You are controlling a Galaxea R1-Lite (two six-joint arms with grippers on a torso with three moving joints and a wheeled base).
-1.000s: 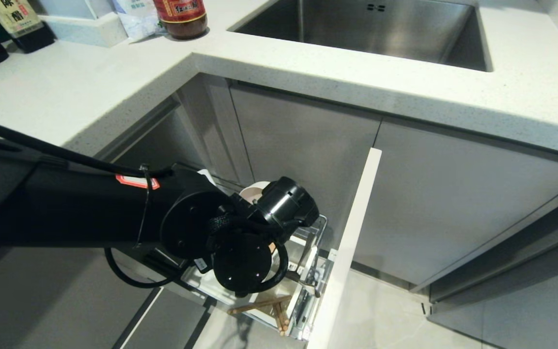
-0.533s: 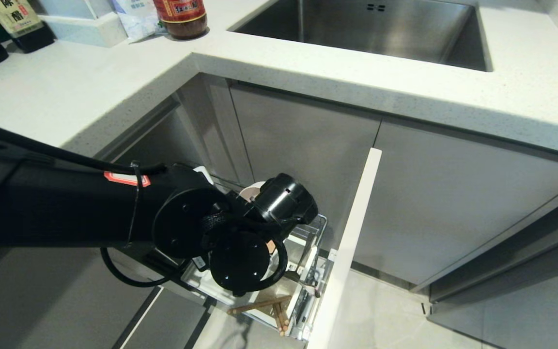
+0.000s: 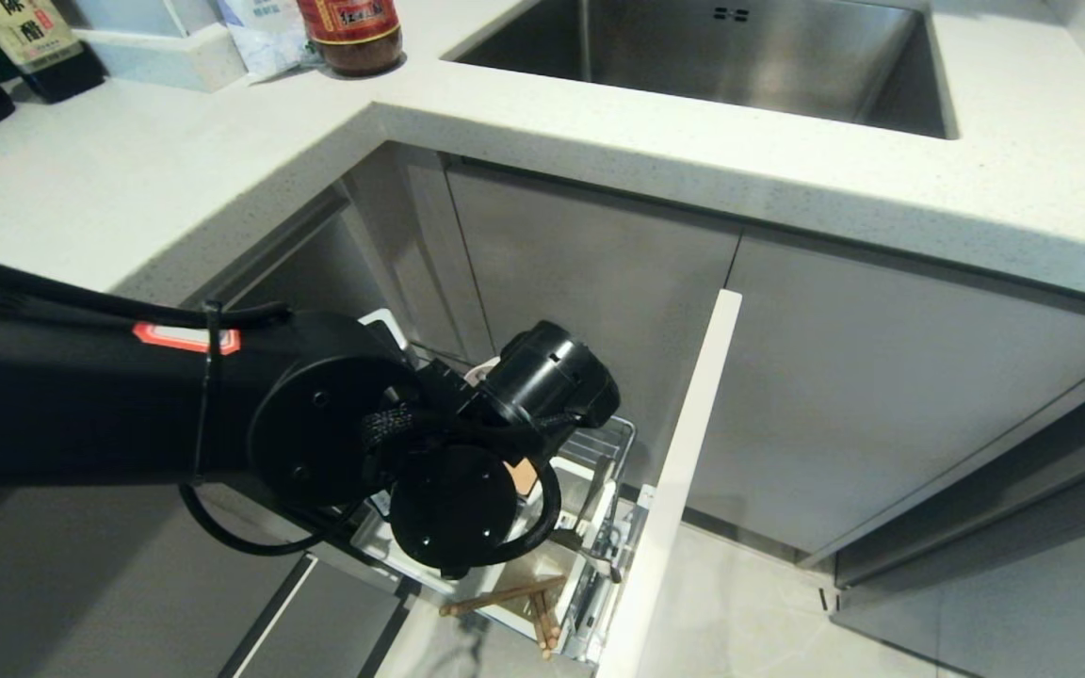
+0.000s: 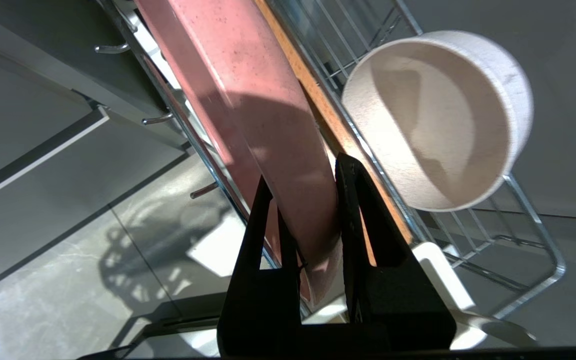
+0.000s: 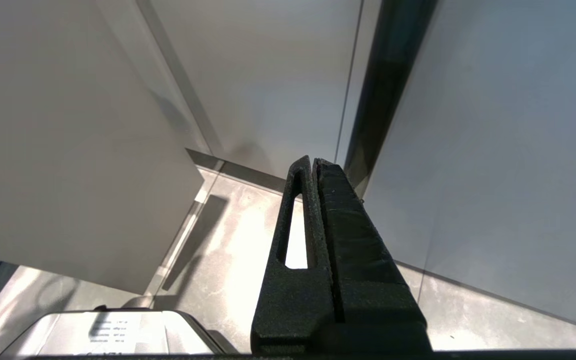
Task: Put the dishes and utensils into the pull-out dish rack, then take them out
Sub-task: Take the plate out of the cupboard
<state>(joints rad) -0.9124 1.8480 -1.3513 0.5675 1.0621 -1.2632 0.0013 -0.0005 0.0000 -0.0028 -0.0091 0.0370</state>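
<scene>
The pale-pink plate (image 4: 248,90) stands on edge in the chrome wire pull-out dish rack (image 4: 533,220), against the brown wooden strip (image 4: 328,120). My left gripper (image 4: 304,170) is shut on the plate's rim, one finger on each face. The cream-white bowl (image 4: 438,120) lies on its side in the rack just beside the plate. In the head view my left arm (image 3: 335,452) reaches down over the rack (image 3: 623,438) and hides its own fingers. Wooden chopsticks (image 3: 505,595) lie crossed at the rack's near end. My right gripper (image 5: 313,162) hangs shut and empty above the floor.
The rack's white panel front (image 3: 684,471) juts out to the right of the arm. Grey cabinet doors (image 3: 599,282) stand behind, under a speckled white counter (image 3: 175,179) with a steel sink (image 3: 740,66). Sauce bottles (image 3: 354,38) stand at the back left.
My left gripper has closed on the plate and has stayed down at the rack. The rack and chopsticks have stayed put.
</scene>
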